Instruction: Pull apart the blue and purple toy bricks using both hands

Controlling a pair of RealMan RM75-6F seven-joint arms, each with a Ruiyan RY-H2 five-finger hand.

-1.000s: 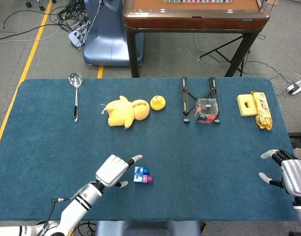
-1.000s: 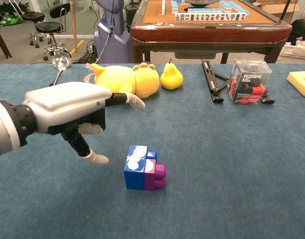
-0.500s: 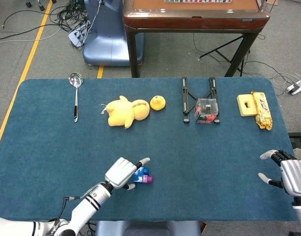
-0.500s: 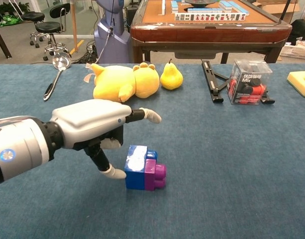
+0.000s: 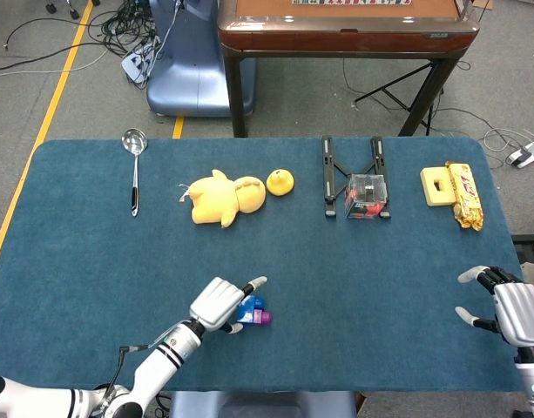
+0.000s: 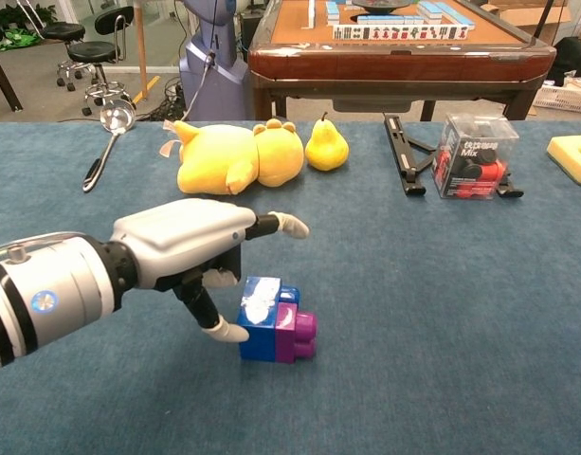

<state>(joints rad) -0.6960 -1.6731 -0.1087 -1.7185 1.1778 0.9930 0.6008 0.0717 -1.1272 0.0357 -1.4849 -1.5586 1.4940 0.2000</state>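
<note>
The joined bricks lie near the table's front edge: a blue brick (image 6: 260,320) (image 5: 249,306) with a white patch on top, and a purple brick (image 6: 299,334) (image 5: 263,318) stuck to its right side. My left hand (image 6: 181,249) (image 5: 219,303) hovers just left of and over the blue brick, fingers spread; one fingertip (image 6: 228,331) sits at the brick's left face, another reaches out above it. It grips nothing. My right hand (image 5: 510,309) waits far off at the table's right edge, fingers apart and empty; the chest view does not show it.
A yellow plush toy (image 6: 235,156) and a yellow pear (image 6: 326,145) lie behind the bricks. A metal ladle (image 6: 108,136) is at back left. A black stand (image 6: 404,154) with a clear box (image 6: 475,156) and a yellow sponge (image 5: 439,185) with a snack pack (image 5: 466,197) sit at the back right.
My left hand has moved right and down, from beside the bricks to over the blue brick, with a fingertip now at its left face. The right hand barely shifted.
</note>
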